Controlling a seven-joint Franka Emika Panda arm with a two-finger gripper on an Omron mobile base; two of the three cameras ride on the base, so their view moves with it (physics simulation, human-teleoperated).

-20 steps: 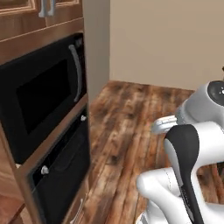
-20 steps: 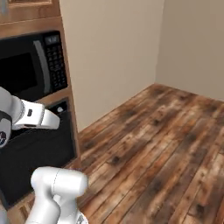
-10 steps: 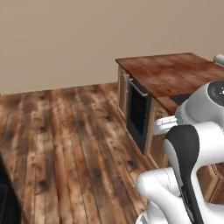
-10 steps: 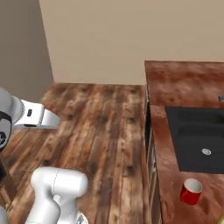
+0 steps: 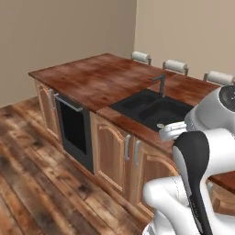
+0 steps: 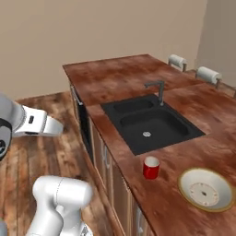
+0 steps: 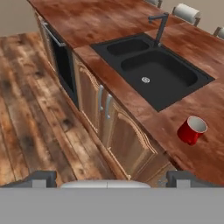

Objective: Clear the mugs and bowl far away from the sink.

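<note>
1. The sink (image 6: 152,122) is the big black thing set in the counter (image 6: 115,76).
2. The bowl (image 6: 205,189) sits near its right corner. It looks hard and breakable, so take it by the rim.
3. The red mug (image 7: 191,130) stands just by the sink's edge. It looks light; grab its sides.
4. Your gripper (image 7: 111,177) is wide open and empty.

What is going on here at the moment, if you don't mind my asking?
The robot stands in front of a wooden kitchen island with a black sink. It is not handling anything: its gripper is open and empty, off the counter's edge above the floor. A red mug stands on the counter by the sink's near corner, and a bowl sits a little further along. Both are untouched.
</note>
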